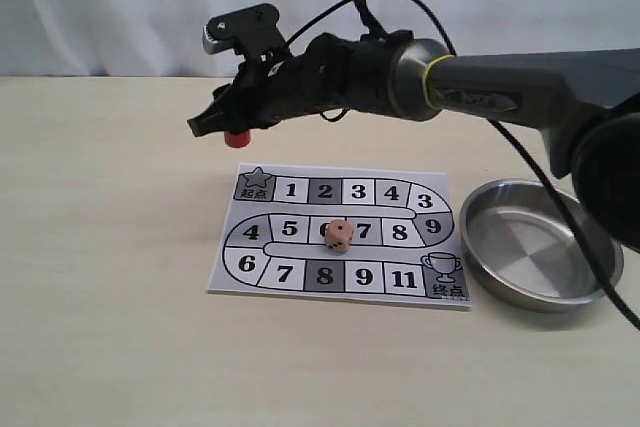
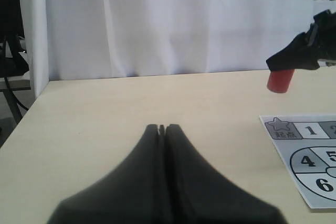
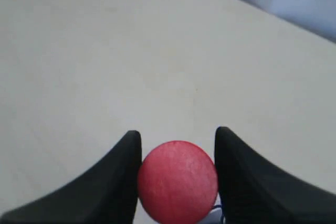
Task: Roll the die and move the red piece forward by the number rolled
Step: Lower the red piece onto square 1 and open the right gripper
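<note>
The right gripper (image 3: 177, 148) was clamped across the round sides of the red piece (image 1: 237, 136) just beyond the board's (image 1: 364, 277) star corner — judged light, rigid, smooth, so liable to slip — while the left gripper (image 2: 161, 128) was closed on nothing and the die (image 1: 338, 236) rested mid-board.

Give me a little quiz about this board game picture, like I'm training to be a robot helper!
1. True or false: the die lies off the game board.
2. Which gripper holds the red piece? A) left B) right C) neither
3. Fill in: the left gripper has its jaws ____.

Key: 1 false, it sits on the middle row. 2 B, the right gripper. 3 shut.
</note>
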`<action>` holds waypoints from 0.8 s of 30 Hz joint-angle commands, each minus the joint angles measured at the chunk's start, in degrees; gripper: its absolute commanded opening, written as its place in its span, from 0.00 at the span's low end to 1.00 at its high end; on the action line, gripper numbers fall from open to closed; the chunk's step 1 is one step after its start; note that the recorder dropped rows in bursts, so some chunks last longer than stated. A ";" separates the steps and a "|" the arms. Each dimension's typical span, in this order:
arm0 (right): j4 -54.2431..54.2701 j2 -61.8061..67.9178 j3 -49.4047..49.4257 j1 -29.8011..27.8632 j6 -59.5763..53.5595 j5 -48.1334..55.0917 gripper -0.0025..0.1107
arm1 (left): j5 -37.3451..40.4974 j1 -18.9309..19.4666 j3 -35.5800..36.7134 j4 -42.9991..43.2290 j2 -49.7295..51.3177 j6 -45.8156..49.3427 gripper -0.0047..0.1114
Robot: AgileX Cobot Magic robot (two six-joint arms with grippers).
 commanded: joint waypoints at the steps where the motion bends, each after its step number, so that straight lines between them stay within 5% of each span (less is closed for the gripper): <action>1: -2.57 -2.44 -0.29 -1.81 -0.30 2.74 0.06 | -0.53 0.00 0.19 -0.12 -0.17 0.21 0.04; 14: -2.96 -5.45 19.38 -3.37 8.89 -17.19 0.06 | -0.53 0.00 0.19 -0.12 -0.17 0.21 0.04; 24: -2.73 -0.78 20.36 -2.61 11.86 -15.22 0.06 | -0.53 0.00 0.19 -0.12 -0.17 0.21 0.04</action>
